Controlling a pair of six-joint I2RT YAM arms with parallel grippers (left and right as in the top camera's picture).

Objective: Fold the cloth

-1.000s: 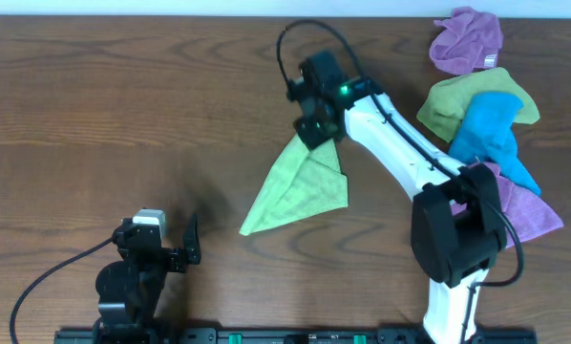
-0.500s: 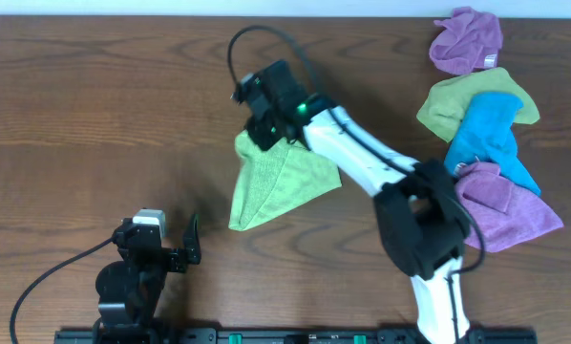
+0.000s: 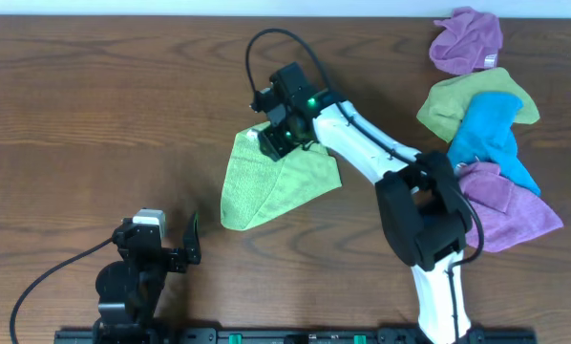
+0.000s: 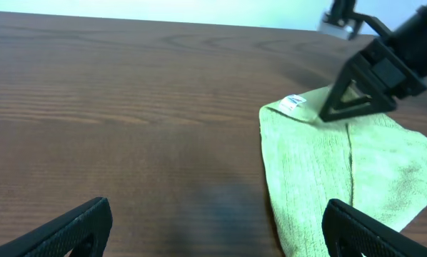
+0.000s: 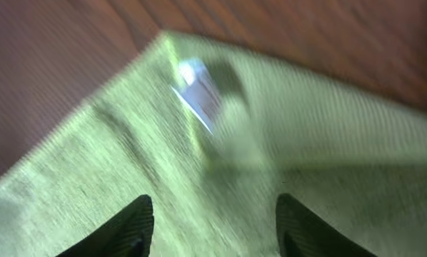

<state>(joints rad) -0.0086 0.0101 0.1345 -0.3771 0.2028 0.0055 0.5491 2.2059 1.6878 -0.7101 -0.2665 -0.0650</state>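
I see the right gripper (image 5: pixel 217 235) from its own wrist camera with its two dark fingers (image 5: pixel 131 227) parted about halfway and nothing between them. The cloth (image 5: pixel 128 157) lies spread beneath them. I cannot tell whether the tips touch it.

The left gripper (image 4: pixel 217 228) is spread wide over bare table (image 4: pixel 128 107) and holds nothing.

A small white label (image 5: pixel 198 89) is sewn at the cloth's corner, just past the right fingers. It carries blue print that is too blurred to read. In the left wrist view the label (image 4: pixel 293 103) sits just left of the right gripper (image 4: pixel 363 89).

In the overhead view the right arm (image 3: pixel 381 153) runs from the lower right of centre diagonally up and left. It ends over the upper corner of the lime-green cloth (image 3: pixel 271 182), which lies folded into a rough triangle at mid-frame. The left arm (image 3: pixel 137 263) sits tucked at the lower left, well apart from the cloth.
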